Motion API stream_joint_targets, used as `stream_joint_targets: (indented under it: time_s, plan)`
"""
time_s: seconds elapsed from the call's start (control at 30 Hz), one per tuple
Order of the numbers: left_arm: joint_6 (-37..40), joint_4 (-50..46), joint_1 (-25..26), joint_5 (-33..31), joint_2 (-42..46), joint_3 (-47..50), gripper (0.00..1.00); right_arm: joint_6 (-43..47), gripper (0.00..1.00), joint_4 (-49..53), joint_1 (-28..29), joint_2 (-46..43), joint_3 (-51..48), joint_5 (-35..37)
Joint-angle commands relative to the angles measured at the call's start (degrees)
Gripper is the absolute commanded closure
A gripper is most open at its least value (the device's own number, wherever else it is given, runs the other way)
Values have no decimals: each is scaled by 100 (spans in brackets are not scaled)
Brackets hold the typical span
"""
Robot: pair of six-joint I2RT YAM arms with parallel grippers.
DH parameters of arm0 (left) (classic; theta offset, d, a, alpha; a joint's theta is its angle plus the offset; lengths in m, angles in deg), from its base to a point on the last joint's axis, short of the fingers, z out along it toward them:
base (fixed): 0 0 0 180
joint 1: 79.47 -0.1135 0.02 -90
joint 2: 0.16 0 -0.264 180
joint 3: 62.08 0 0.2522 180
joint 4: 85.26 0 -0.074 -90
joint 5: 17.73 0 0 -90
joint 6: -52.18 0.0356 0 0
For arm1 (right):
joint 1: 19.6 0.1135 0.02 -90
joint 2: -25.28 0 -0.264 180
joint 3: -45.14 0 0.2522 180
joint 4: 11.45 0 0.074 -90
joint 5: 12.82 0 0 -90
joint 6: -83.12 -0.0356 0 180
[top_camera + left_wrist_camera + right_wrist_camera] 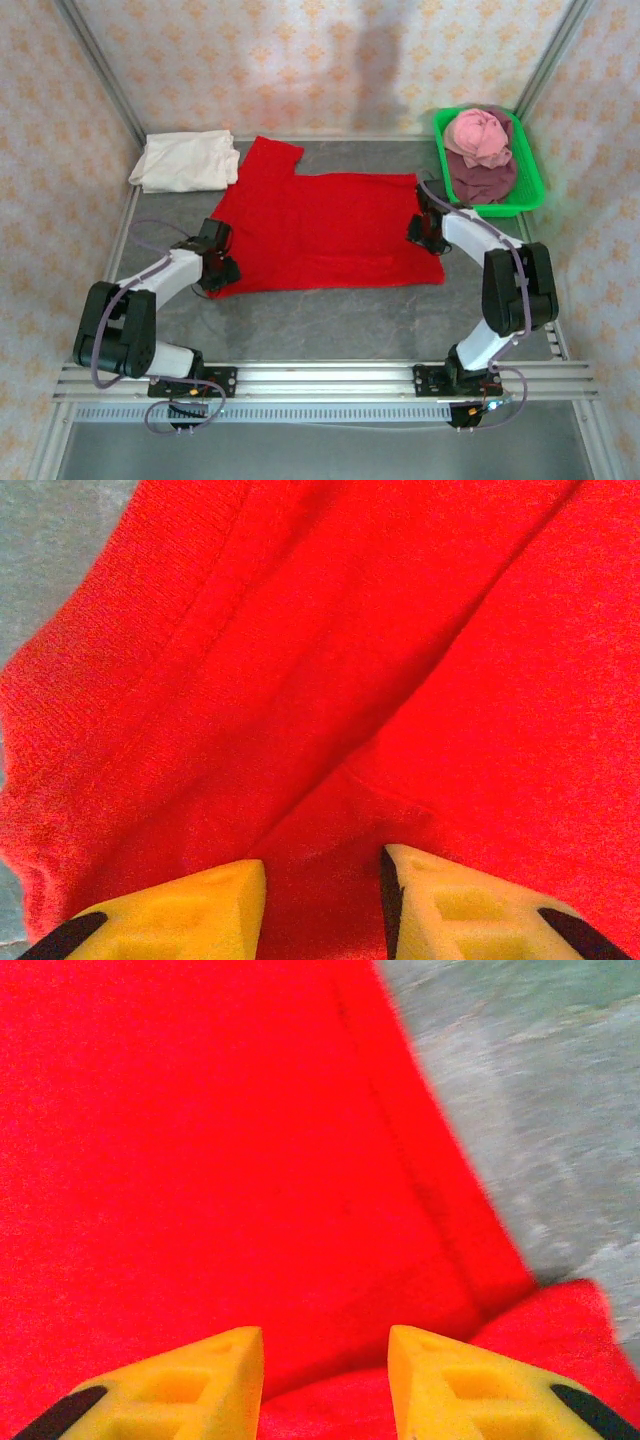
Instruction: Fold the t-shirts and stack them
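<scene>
Top external view: the red t-shirt (pixel 320 230) lies partly folded on the table (pixel 330 320). The left claw (pixel 218 262) sits at its left edge and the right claw (pixel 425 228) at its right edge. In both wrist views the yellow fingers (pixel 190 910) stand apart over red cloth. The cream-white t-shirt (pixel 187 160) lies at the far left corner. The pink t-shirt (pixel 478 135) and maroon t-shirt (pixel 480 180) sit in the green tray (pixel 532 190)
</scene>
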Motion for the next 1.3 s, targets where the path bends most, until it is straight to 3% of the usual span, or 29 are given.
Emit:
stream_joint_targets:
  time_s: [0.0,0.4,0.77,1.27]
  plan:
    - [68,-334,-24,-231,-284,-203,63,-82,61,345,3,104,54,144]
    - [113,-102,-28,-148,-637,-244,64,-48,62,286,56,604,10,-4]
    - [148,-153,-26,-254,-534,-227,63,-96,99,367,92,412,57,168]
    - [109,-188,-26,-345,-471,-200,64,-152,100,855,68,-105,146,658]
